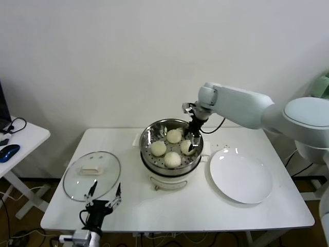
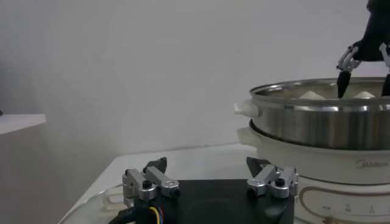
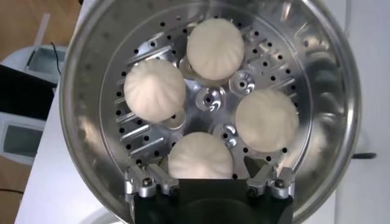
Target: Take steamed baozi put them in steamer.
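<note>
Inside the round shiny stainless-steel steamer (image 1: 171, 146) sit all four cream-white round baozi (image 3: 215, 48), the right pincer (image 1: 193, 142) wide around the fourth. Left pincer (image 1: 104, 193) idles spread near the counter's (image 1: 169, 206) edge. Next, probably, lifting clear.

Glossy white right arm (image 1: 241, 110) with black cable; silver-knuckled, black-fingered left tool (image 1: 104, 195).

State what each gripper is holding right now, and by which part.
Nothing is held. The right gripper hangs with open jaws over a baozi lying on the tray of the steamer. The left gripper, jaws open, is empty beside the glass lid.
</note>
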You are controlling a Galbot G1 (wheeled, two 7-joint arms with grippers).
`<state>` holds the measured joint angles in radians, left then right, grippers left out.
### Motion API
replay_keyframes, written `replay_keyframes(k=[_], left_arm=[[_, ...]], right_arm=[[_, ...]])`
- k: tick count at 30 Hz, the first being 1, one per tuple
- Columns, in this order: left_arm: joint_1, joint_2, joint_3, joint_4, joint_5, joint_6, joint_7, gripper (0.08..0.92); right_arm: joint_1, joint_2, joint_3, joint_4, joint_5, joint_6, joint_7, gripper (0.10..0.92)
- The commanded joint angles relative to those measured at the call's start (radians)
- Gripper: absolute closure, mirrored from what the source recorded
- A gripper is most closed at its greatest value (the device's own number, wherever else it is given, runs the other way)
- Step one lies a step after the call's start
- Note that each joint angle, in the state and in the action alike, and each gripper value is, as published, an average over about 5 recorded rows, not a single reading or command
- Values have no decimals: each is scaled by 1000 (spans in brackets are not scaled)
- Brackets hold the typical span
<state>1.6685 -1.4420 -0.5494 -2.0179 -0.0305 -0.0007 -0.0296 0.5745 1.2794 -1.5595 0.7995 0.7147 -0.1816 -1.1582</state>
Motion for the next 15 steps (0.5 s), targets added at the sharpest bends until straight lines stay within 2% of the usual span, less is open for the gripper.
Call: replay_keyframes(k=[1, 7, 15], left_arm=[[-3, 2, 0, 1, 1, 1, 0, 177], [-6, 4, 0, 3, 1, 2, 0, 177], [-31, 8, -13, 4, -10, 6, -2, 177]], right_arm=[[95, -22, -3, 29, 127, -16, -29, 203], [170, -107, 22, 83, 147, -17, -5, 203], [158, -361, 149, 286, 86, -57, 97, 203]])
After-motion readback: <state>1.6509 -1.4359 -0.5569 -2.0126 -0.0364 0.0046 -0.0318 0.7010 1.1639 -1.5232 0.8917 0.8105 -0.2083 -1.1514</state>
